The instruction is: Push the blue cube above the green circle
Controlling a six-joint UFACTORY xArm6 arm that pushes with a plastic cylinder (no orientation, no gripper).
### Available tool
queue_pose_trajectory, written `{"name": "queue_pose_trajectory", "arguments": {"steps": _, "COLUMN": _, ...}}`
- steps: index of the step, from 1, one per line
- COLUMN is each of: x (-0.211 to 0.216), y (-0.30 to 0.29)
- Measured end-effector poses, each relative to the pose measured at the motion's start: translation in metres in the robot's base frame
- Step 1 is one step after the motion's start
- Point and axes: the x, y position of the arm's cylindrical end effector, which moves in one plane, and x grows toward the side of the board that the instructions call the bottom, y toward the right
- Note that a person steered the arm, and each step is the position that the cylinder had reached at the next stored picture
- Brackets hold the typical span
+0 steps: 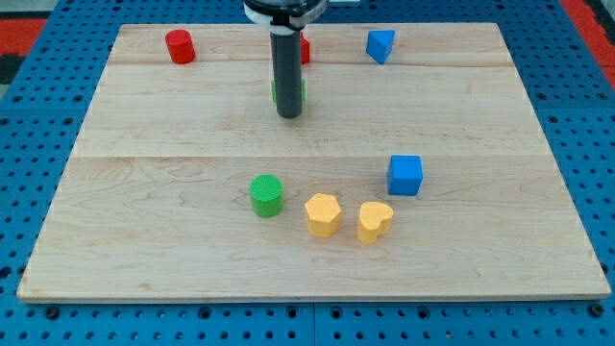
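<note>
on the wooden board, going from the view's left, a red cylinder stands near the top edge, well apart from the rest. lower down, left of centre, the green circle, a ridged green cylinder, stands on its own. above it, toward the view's top, the dark rod comes down and my tip rests on the board, with a green block just behind it, mostly hidden, so its shape cannot be told; a red block peeks out behind the rod near the top edge. there is no pincer on this arm, only the rod, so nothing is gripped. right of the green circle, two yellow blocks sit near each other: a yellow hexagon-like block and a yellow heart-like block. a blue wedge-shaped block lies near the top edge. the blue cube sits to the right, just above the yellow heart-like block, well apart from my tip and level slightly above the green circle.
</note>
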Motion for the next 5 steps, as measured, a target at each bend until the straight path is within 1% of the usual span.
{"name": "queue_pose_trajectory", "arguments": {"steps": 1, "x": 0.008, "y": 0.023}}
{"name": "queue_pose_trajectory", "arguments": {"steps": 2, "x": 0.025, "y": 0.125}}
{"name": "queue_pose_trajectory", "arguments": {"steps": 3, "x": 0.083, "y": 0.173}}
{"name": "queue_pose_trajectory", "arguments": {"steps": 4, "x": 0.132, "y": 0.195}}
{"name": "queue_pose_trajectory", "arguments": {"steps": 5, "x": 0.124, "y": 0.168}}
